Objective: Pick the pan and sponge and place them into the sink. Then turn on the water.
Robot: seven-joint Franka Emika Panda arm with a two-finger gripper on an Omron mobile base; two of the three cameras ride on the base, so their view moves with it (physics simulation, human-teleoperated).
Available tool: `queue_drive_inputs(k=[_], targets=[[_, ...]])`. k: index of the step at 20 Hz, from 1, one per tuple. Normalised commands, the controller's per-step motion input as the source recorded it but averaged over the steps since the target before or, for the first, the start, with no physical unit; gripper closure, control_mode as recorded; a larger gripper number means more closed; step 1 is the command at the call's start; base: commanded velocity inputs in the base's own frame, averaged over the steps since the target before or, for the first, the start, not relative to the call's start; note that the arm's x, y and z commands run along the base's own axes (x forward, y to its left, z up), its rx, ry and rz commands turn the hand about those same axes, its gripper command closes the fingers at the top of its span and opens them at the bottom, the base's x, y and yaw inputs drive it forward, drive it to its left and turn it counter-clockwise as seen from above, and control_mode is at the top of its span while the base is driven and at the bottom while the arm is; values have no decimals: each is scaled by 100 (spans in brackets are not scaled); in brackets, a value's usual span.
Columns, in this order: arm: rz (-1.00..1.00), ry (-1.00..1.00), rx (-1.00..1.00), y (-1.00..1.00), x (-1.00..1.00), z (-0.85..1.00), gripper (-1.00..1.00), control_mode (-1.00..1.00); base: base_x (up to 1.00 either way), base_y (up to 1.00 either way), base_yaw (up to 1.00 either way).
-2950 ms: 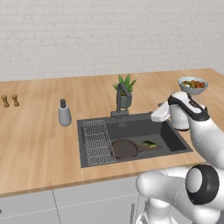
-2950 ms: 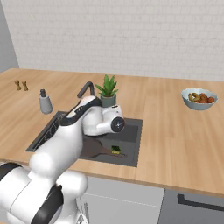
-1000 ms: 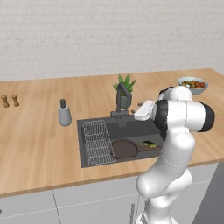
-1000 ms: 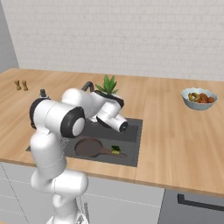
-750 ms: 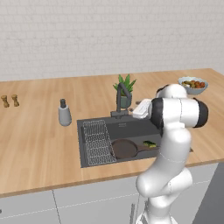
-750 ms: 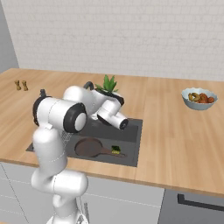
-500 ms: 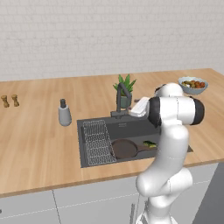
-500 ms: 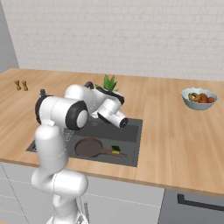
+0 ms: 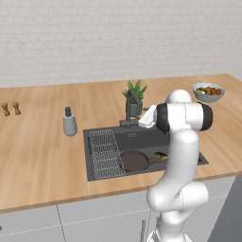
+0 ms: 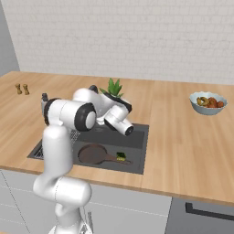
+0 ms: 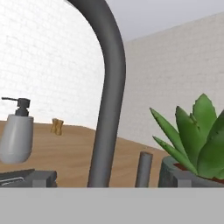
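One white robot arm is reaching over a wooden counter [image 9: 42, 142] toward one dark curved faucet [image 9: 133, 100]; its gripper [image 9: 147, 118] is sitting just at the faucet's 4 o'clock in the left base view, and its jaws are standing fully apart, holding nothing. One dark sink [image 9: 94, 170] is lying recessed in the counter; inside it, one brown pan [image 9: 133, 160] is resting on the floor with its handle pointing toward 3 o'clock, and one green sponge [image 10: 120, 156] is lying just beside the handle. One wire rack [image 9: 105, 153] is sitting at the pan's 9 o'clock. One potted plant [image 9: 136, 92] is standing behind the faucet at 12 o'clock; one grey soap dispenser [image 9: 69, 122] is standing at the sink's 10 o'clock; two small wooden shakers [image 9: 10, 108] are standing far toward 9 o'clock; one bowl of food [image 9: 207, 91] is sitting toward 2 o'clock.
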Motion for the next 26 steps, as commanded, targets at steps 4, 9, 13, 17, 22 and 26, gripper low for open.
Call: queue_drive_inputs(k=[4, 9, 13, 17, 22, 26], targets=[[0, 0, 0, 0, 36, -8, -100, -100, 0, 0, 0], [0, 0, 0, 0, 47, -5, -100, -100, 0, 0, 0], [0, 0, 0, 0, 44, -3, -100, -100, 0, 0, 0], [0, 1, 0, 0, 38, -3, -100, -100, 0, 0, 0], [0, 1, 0, 14, 15, -4, 100, -100, 0, 0, 0], [0, 1, 0, 0, -1, 0, 100, -100, 0, 0, 0]])
